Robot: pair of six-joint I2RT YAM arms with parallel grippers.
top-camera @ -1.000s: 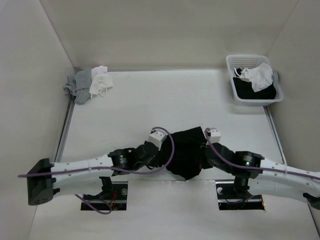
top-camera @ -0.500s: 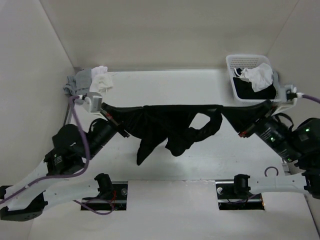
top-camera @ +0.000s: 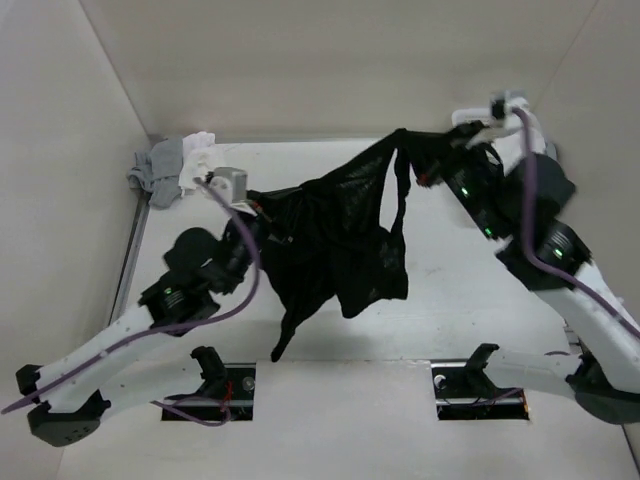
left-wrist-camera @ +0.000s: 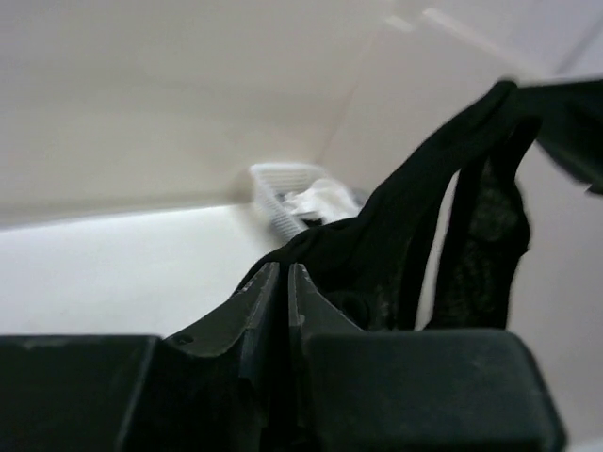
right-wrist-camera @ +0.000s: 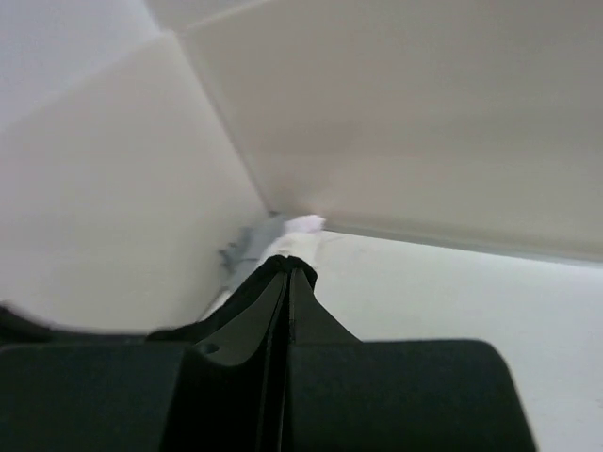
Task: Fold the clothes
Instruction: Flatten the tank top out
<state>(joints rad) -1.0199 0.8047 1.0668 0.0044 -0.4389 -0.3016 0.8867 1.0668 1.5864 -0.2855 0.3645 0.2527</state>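
A lab-style robot test cell: a bare white table [top-camera: 450, 320] boxed in by plain white walls [top-camera: 300, 70], with a left arm [top-camera: 130, 335] and a right arm [top-camera: 590, 300] bolted at its near edge. A laundry basket [left-wrist-camera: 273, 188] sits far right and a heap of garments [top-camera: 170, 165] far left.

White arm links [top-camera: 110, 345], black joints [top-camera: 190, 272], purple cables [top-camera: 527, 190]
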